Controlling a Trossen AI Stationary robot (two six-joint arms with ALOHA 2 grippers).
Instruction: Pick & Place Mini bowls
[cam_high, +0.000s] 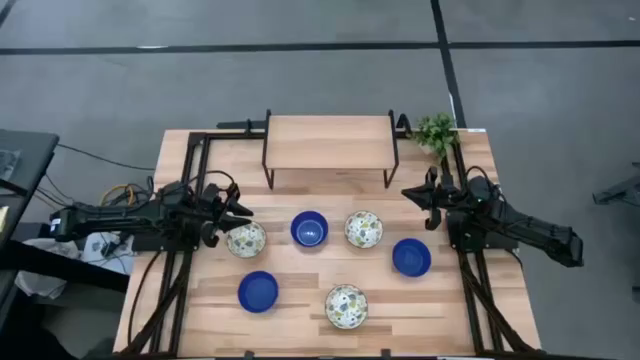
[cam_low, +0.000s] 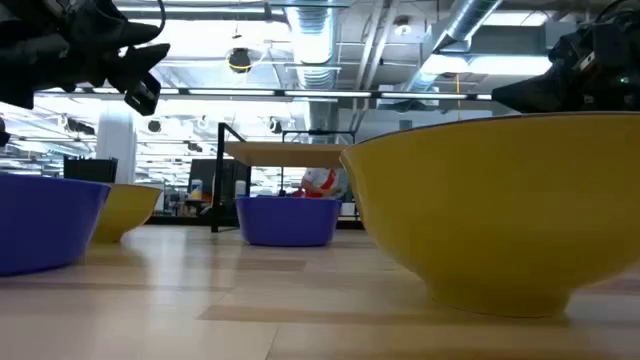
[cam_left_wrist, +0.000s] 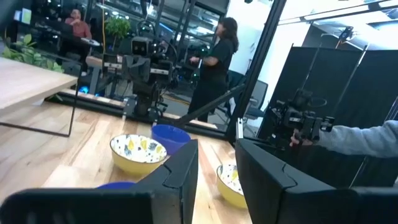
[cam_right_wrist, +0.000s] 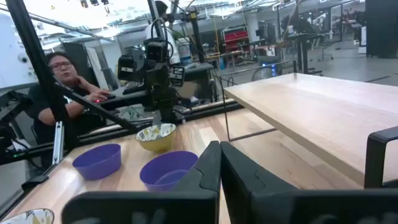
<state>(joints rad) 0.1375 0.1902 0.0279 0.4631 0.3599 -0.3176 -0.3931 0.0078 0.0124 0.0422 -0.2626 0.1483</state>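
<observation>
table: a light wooden table (cam_high: 300, 310) seen from above, with a small wooden shelf (cam_high: 328, 141) on dark legs at its far edge.
bowls: six mini bowls lie in front of the shelf. nearest it are a patterned bowl (cam_high: 246, 239), a blue bowl (cam_high: 309, 229) and a patterned bowl (cam_high: 363, 229); a blue bowl (cam_high: 411, 257) is a little farther out; farthest from the shelf are a blue bowl (cam_high: 258, 291) and a patterned bowl (cam_high: 346, 306).
left gripper: the left gripper (cam_high: 240, 213) hangs just beside the patterned bowl at the row's left end, fingers apart with a clear gap, holding nothing.
right gripper: the right gripper (cam_high: 412, 193) waits near the shelf's right leg, fingers pressed together, empty.
plant: a small green plant (cam_high: 436, 132) stands at the shelf's right end.
people: several people show beyond the table.
</observation>
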